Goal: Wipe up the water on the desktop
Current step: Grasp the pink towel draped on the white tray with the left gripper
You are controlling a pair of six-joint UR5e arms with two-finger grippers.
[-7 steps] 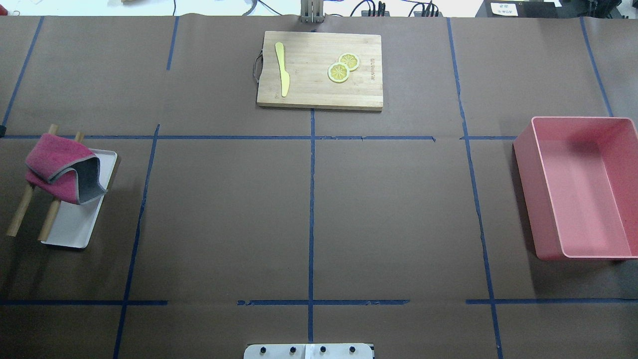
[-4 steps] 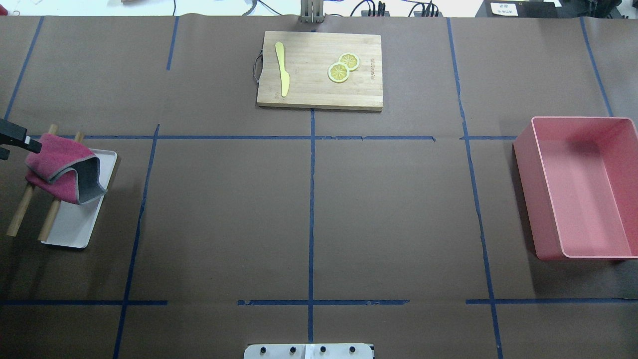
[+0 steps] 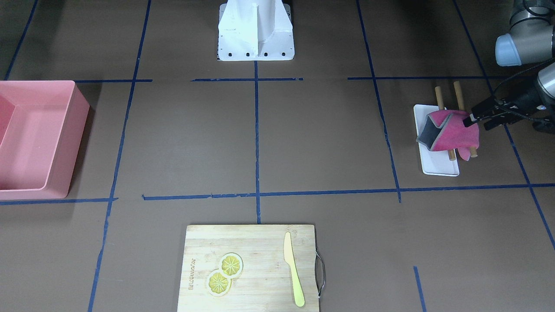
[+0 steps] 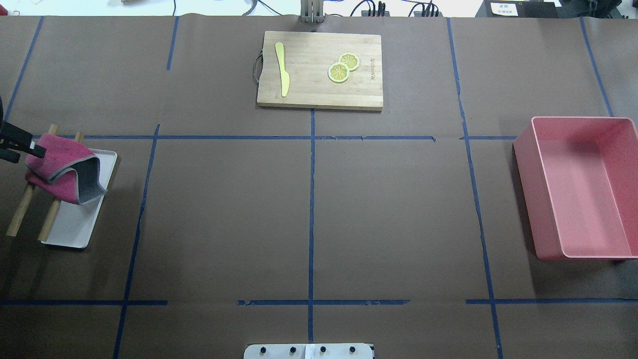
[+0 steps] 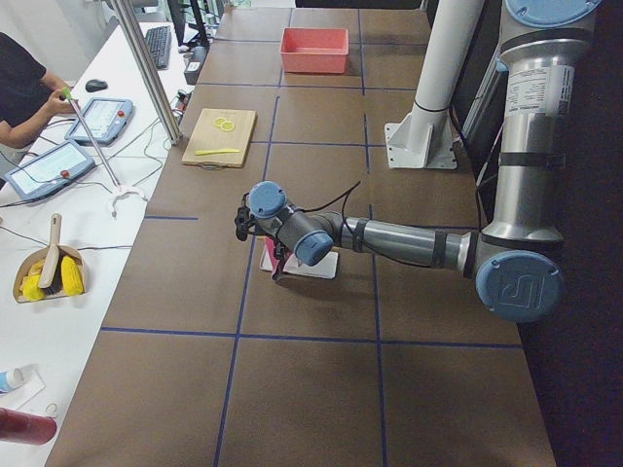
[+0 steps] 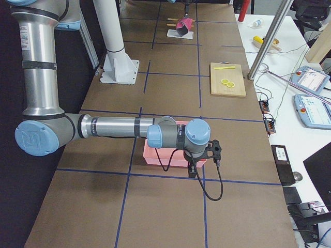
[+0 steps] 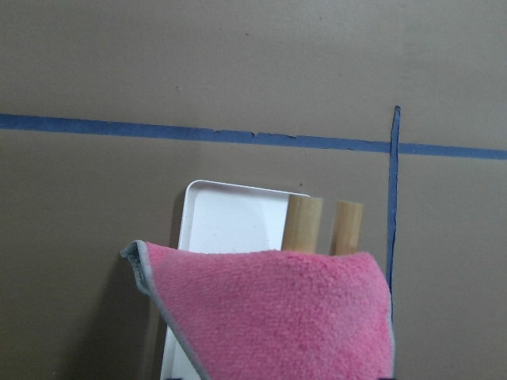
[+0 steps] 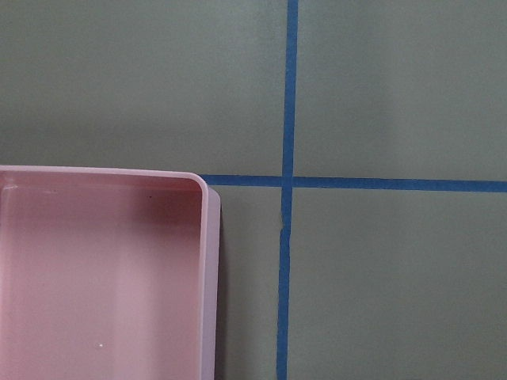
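The desktop [image 4: 224, 209] is dark brown with blue tape lines; I see no water on it. A pink cloth [image 4: 60, 169] with a grey underside hangs over two wooden dowels [image 4: 50, 224] across a white tray [image 4: 75, 227] at the left. It also shows in the front view [image 3: 453, 132] and the left wrist view [image 7: 277, 317]. My left gripper [image 4: 25, 151] is open at the cloth's left corner, its upper finger touching the edge; it also shows in the front view [image 3: 477, 124]. My right gripper [image 6: 204, 157] hovers by the pink bin; I cannot tell its state.
A bamboo cutting board [image 4: 319, 94] with a yellow knife [image 4: 282, 67] and two lemon slices [image 4: 343, 67] lies at the far middle. A pink bin [image 4: 578, 187] stands at the right. The robot base [image 3: 256, 30] is at the near middle.
My left gripper has come in from the left edge and now stands at the cloth's corner with both fingers showing. The cloth has not moved.
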